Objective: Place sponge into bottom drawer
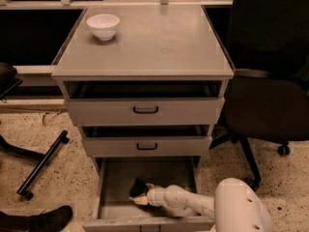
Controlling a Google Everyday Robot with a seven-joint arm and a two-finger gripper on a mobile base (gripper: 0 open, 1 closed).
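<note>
Inside the open bottom drawer [116,174], the gripper [145,193] sits low over the grey tray floor, left of centre, with the sponge [139,199] at its tip. The gripper has let go of the sponge; cannot tell whether the sponge is resting on the floor. Judgement: carry-in essentially done; left to do is pulling the arm clear.

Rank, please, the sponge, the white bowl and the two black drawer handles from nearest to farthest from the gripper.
The gripper is inside the bottom drawer.
1. sponge: at it, in the drawer.
2. middle drawer handle: just above.
3. top drawer handle: higher still.
4. white bowl: cabinet top, back left.
</note>
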